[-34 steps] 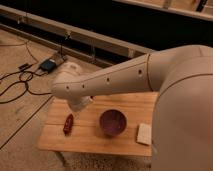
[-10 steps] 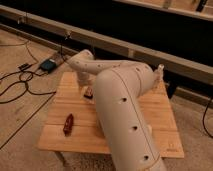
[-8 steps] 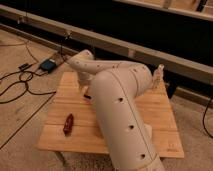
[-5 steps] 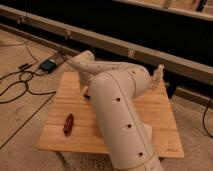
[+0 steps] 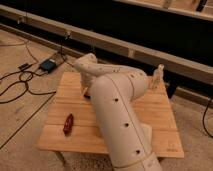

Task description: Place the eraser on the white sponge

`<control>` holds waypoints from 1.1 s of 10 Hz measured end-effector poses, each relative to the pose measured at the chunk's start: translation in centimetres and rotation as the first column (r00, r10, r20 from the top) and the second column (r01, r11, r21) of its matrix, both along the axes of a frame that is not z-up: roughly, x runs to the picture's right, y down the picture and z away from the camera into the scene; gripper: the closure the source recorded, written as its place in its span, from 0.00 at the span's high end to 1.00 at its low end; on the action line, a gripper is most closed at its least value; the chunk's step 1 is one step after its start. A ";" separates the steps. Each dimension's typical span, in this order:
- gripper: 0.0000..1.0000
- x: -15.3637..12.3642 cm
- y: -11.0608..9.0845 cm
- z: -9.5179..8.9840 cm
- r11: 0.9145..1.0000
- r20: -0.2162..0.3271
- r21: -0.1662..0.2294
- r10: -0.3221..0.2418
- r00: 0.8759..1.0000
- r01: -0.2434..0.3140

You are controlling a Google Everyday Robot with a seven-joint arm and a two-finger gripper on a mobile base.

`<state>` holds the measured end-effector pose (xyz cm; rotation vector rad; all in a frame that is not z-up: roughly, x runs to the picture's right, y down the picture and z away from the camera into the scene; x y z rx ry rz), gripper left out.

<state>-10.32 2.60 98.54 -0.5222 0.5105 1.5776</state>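
My arm (image 5: 117, 115) rises from the bottom of the camera view and bends over the wooden table (image 5: 55, 135). The gripper (image 5: 87, 93) hangs down at the table's back left, close above the wood. A small dark shape shows at its tip; I cannot tell whether it is the eraser. The white sponge is partly hidden behind the arm. A slim dark-red elongated object (image 5: 68, 123) lies at the front left, apart from the gripper.
A translucent white cup (image 5: 158, 77) stands at the table's back right edge. Black cables (image 5: 20, 85) and a small dark box (image 5: 48, 65) lie on the floor to the left. A dark wall with a ledge runs behind the table.
Since 3.4 s ago the arm has swung over the table's middle, covering the purple bowl and part of the white pad. Over the last second it has barely moved.
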 end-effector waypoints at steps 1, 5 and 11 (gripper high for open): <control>0.48 -0.1 -0.1 0.4 1.000 0.007 -0.003 -0.012 1.000 0.012; 0.08 -0.1 -0.1 0.4 0.997 0.018 -0.019 -0.077 0.997 0.078; 0.00 -1.3 -3.3 -7.7 0.956 0.161 0.085 -0.291 0.943 0.280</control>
